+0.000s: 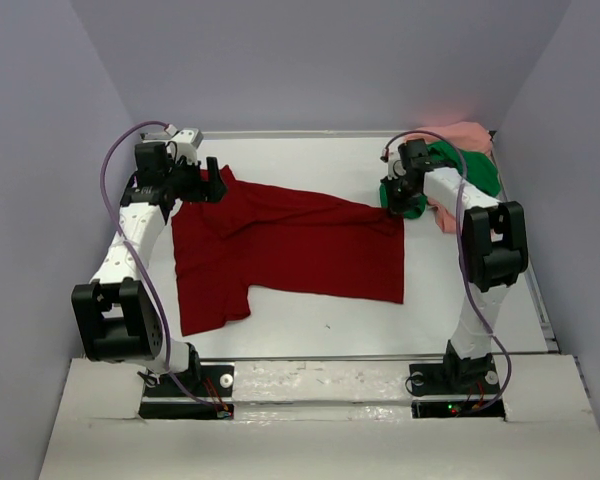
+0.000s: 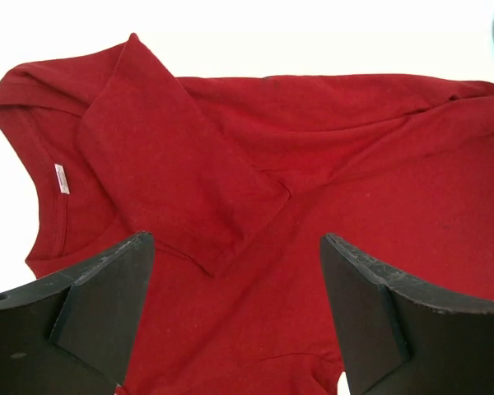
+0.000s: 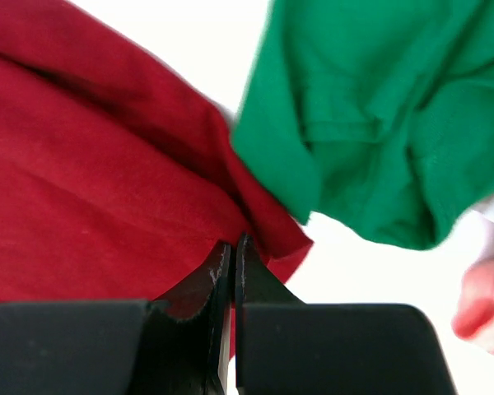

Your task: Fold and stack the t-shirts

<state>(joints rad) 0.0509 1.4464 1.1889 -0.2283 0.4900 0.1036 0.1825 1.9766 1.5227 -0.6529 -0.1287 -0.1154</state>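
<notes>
— Where is the dark red cloth t-shirt [image 1: 290, 245]?
— Spread mid-frame on the white table [image 1: 310, 160]; the right gripper [image 3: 232, 247] pinches its upper-right corner, jaws closed.
— And the left gripper [image 2: 235, 247]?
— Wide apart, above the collar, upper left.

- A white bench [image 1: 310, 160], its top matte and plain.
- Pale lavender-grey walls [image 1: 40, 150] close in the bench on its left, far and right sides.
- A thin metal strip [image 1: 320, 357] runs along the bench's near edge.
- A wrinkled white ledge [image 1: 320, 440] lies just in front of that near edge.
</notes>
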